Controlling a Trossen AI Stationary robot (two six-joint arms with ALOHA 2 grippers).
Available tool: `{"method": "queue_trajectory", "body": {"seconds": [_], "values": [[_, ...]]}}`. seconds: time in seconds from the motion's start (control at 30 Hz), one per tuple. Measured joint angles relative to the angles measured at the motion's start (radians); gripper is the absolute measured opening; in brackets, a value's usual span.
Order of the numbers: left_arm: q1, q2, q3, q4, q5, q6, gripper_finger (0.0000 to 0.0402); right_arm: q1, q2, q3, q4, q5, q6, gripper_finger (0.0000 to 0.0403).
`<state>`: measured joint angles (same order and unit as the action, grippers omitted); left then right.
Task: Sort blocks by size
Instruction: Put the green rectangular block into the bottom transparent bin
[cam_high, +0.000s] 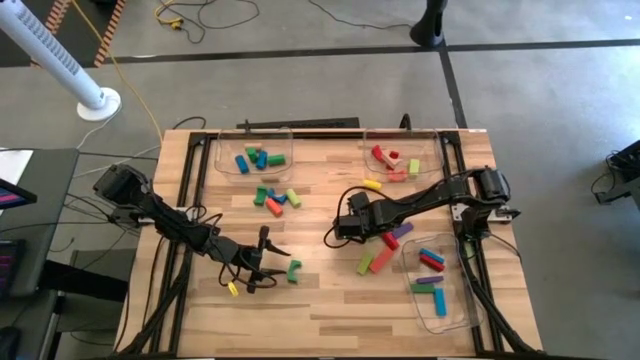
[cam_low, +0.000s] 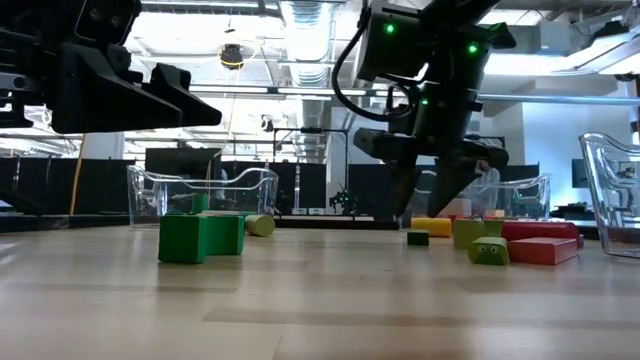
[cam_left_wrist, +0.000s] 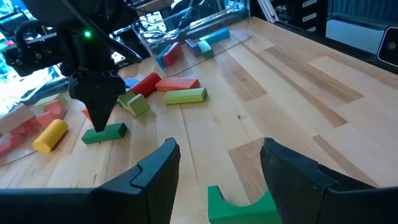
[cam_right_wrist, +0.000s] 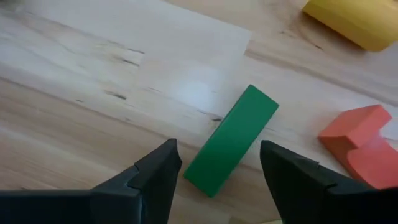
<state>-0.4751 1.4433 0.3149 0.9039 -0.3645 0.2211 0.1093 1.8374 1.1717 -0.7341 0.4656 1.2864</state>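
Observation:
My right gripper (cam_right_wrist: 217, 155) stands open near the table's middle (cam_high: 340, 230), pointing steeply down. A green bar block (cam_right_wrist: 233, 143) lies flat on the wood, its near end between the spread fingertips, with a gap on both sides. My left gripper (cam_left_wrist: 217, 152) hovers open at the near left (cam_high: 272, 268), pointing almost level. A green arch-shaped block (cam_left_wrist: 242, 205) rests on the table just off its fingertips (cam_high: 293, 270). A small yellow thing shows by the left gripper's wrist. More blocks (cam_high: 380, 258) lie loose in a group (cam_high: 275, 197) and beside the right arm.
Clear trays stand at the far left (cam_high: 222, 160) with blue and green blocks, at the far right (cam_high: 432, 150) with red and pink ones, and at the near right (cam_high: 455, 310) with long bars. A yellow cylinder (cam_high: 372, 184) and an orange notched block (cam_right_wrist: 364, 146) lie close to the right gripper.

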Motion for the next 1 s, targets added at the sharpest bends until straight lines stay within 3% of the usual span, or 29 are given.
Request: {"method": "queue_trajectory", "body": {"seconds": [0.33,0.57,1.0], "values": [[0.000,0.000,0.000,0.000,0.000,0.000,0.0212,-0.007,0.000,-0.070,0.031,0.002,0.075,0.0260],[0.000,0.000,0.000,0.000,0.000,0.000,0.0213,-0.017,0.000,-0.112,0.183,-0.008,0.028,0.0260],[0.000,0.000,0.000,-0.002,0.000,-0.002,0.0213,-0.019,0.059,-0.107,0.162,-0.026,0.024,0.0259]]}}
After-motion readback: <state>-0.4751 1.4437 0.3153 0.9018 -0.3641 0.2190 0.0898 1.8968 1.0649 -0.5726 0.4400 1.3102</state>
